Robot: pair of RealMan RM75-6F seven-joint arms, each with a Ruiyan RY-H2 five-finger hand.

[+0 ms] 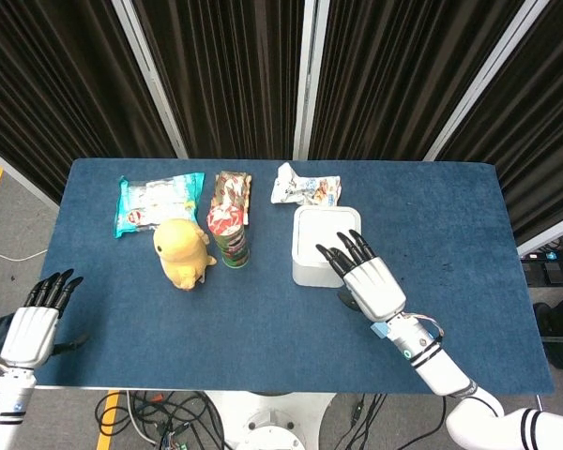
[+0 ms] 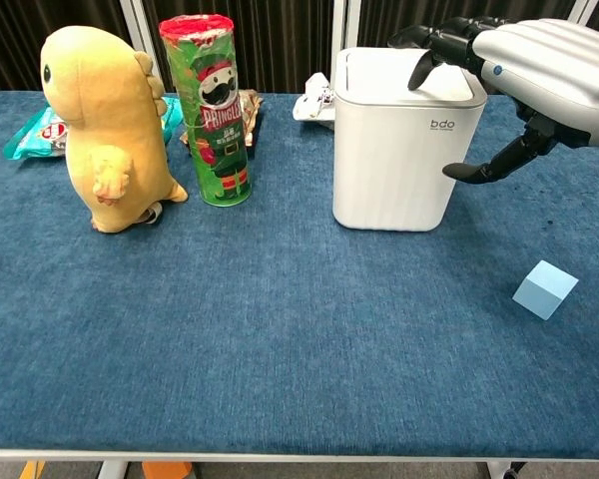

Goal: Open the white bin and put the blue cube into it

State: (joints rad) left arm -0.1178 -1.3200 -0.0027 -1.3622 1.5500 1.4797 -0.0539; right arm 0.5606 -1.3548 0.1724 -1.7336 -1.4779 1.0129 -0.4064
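The white bin (image 1: pixel 317 246) (image 2: pixel 407 145) stands mid-table with its lid down. My right hand (image 1: pixel 366 281) (image 2: pixel 547 72) hovers open at the bin's front right, palm down. Its fingertips (image 2: pixel 425 42) reach over the lid, and the thumb (image 2: pixel 479 170) sticks out beside the bin's right wall. Whether a fingertip touches the lid I cannot tell. The pale blue cube (image 2: pixel 545 289) lies on the cloth to the front right of the bin; in the head view only a corner of the cube (image 1: pixel 379 329) shows beneath my wrist. My left hand (image 1: pixel 33 323) stays open and holds nothing at the table's front left edge.
A yellow plush dinosaur (image 1: pixel 182 251) (image 2: pixel 105 130) and a green Pringles can (image 1: pixel 229 234) (image 2: pixel 210 110) stand left of the bin. Snack packets (image 1: pixel 157 200) lie along the far edge, and one packet (image 1: pixel 305 187) is just behind the bin.
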